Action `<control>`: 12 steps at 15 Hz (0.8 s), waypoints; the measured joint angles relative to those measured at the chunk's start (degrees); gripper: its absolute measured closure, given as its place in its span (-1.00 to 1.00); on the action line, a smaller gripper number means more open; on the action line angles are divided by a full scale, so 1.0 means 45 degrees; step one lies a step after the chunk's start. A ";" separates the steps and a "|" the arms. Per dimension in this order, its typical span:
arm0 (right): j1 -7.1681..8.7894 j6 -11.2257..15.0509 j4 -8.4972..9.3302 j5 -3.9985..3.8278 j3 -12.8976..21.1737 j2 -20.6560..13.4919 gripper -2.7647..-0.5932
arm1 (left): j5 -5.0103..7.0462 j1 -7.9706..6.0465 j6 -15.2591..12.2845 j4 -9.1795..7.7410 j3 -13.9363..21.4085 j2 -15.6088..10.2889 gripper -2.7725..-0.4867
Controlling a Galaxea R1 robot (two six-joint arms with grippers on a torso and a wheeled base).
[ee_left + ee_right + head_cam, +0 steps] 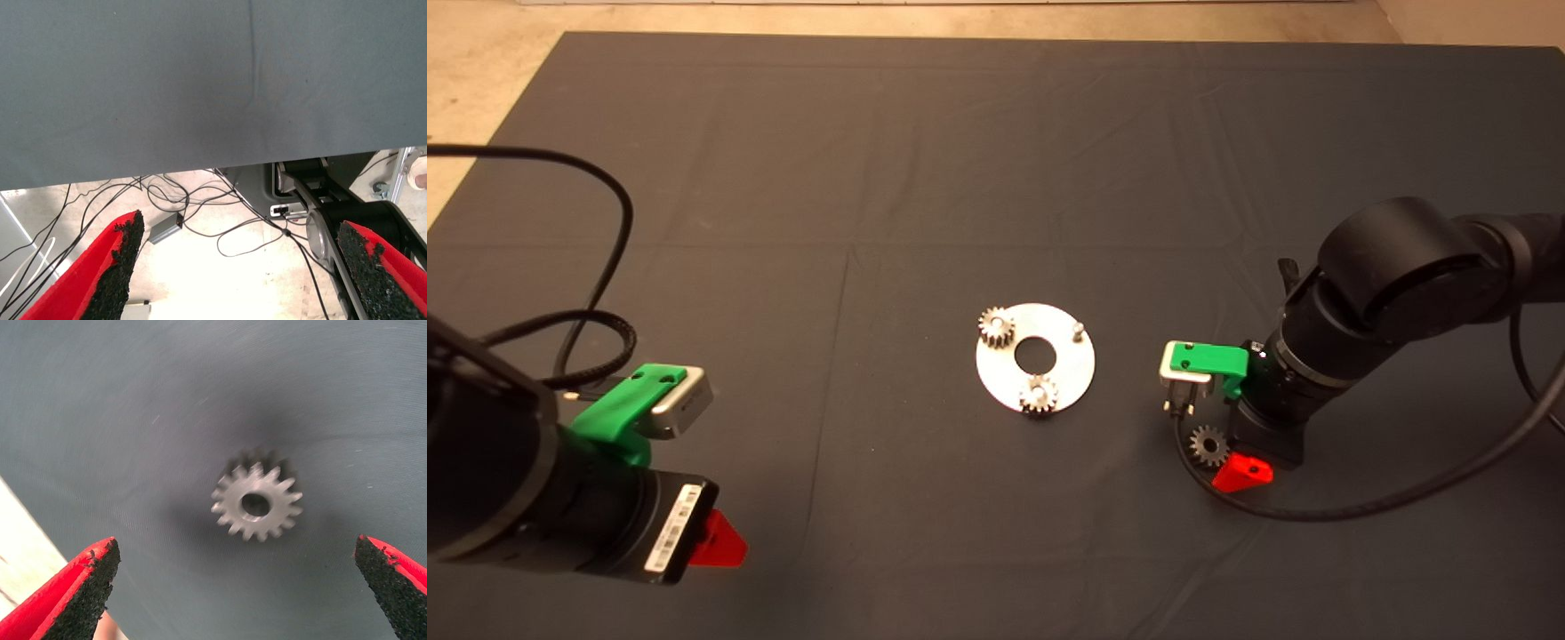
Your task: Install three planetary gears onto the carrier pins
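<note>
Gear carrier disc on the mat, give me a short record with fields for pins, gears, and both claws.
disc: shiny round carrier disc, flat on the mat
gears seated: two, far-left gear and near gear
bare pin: one, the far-right pin
loose gear: third gear lying flat on the mat right of the disc
right claw: open, over the loose gear, not touching it
left claw: open, empty, parked at the mat's near-left edge

Surface: dark mat point(783, 178) covering the table.
Middle: round metal disc point(1069, 369) lying flat.
Toward right edge: 1 loose gear point(1208, 445) flat on the mat.
</note>
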 joint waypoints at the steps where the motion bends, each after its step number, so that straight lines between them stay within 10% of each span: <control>1: 0.0000 -0.0491 -0.0005 0.0011 0.0111 -0.0198 -0.87 | 0.0003 0.0000 0.0024 -0.0072 -0.0005 0.0002 -0.38; 5: -0.0141 -0.1659 -0.0581 -0.0019 0.1055 -0.1206 -0.87 | 0.0000 0.0000 0.0108 -0.0173 0.0000 0.0008 -0.38; 8: -0.0525 -0.2019 -0.2020 0.0006 0.1606 -0.1547 -0.87 | 0.0003 0.0005 0.0122 -0.0214 0.0000 0.0008 -0.38; 12: -0.1285 -0.2190 -0.2847 -0.0008 0.1830 -0.1765 -0.87 | 0.0003 0.0073 0.0133 -0.0249 0.0000 0.0014 -0.38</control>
